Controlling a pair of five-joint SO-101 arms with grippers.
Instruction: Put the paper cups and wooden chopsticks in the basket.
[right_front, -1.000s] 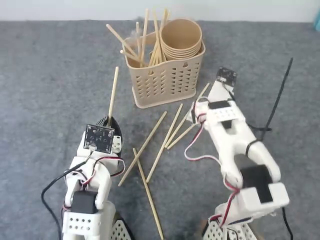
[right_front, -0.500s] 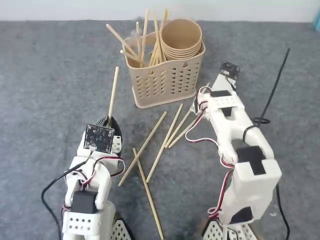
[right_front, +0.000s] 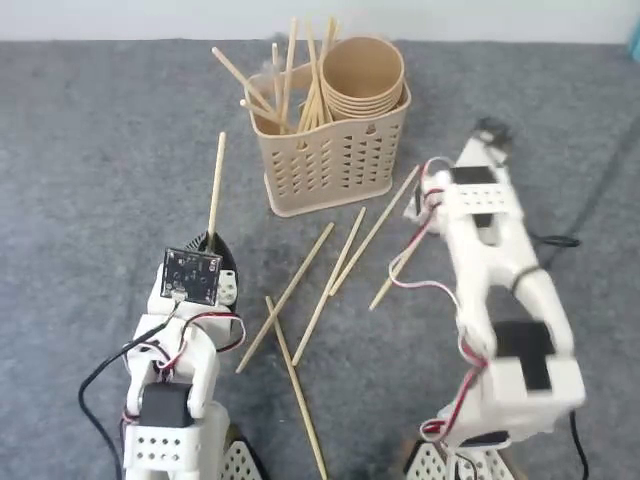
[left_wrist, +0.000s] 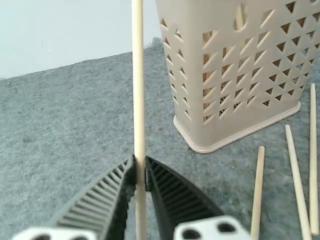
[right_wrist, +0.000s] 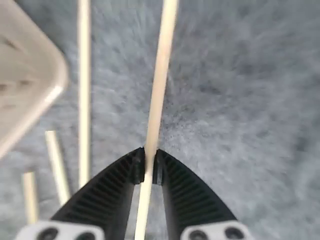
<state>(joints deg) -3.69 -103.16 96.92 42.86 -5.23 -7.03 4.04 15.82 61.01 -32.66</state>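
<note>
In the high view the right arm (right_front: 490, 250) covers its own pincer, so the grip has to be read from the wrist. There the right pincer (right_wrist: 149, 161) is pinched narrow on a thin chopstick (right_wrist: 161, 80). The stick runs away over the grey tabletop (right_wrist: 260, 100) and is cut off at the picture's edge. One corner of the basket (right_wrist: 22, 85) sits blurred beside it.

The left pincer (left_wrist: 140, 167) is clamped on an upright chopstick (left_wrist: 137, 75), gripped low on its length, with the upper end cut off. From above, that stick (right_front: 214, 188) rises whole out of the dark tips of the left pincer (right_front: 212, 243), standing apart from the basket (right_front: 330, 165).

The high view also looks down into the basket. A stack of paper cups (right_front: 363, 72) fills the end nearer the right arm, and a bundle of sticks (right_front: 290, 90) leans in the other end. The left wrist view gives the pierced wall (left_wrist: 235, 75) from the side (its rim is out of frame). Loose chopsticks (right_front: 287, 295) lie crossed on the tabletop (right_front: 100, 150) between the arms.
</note>
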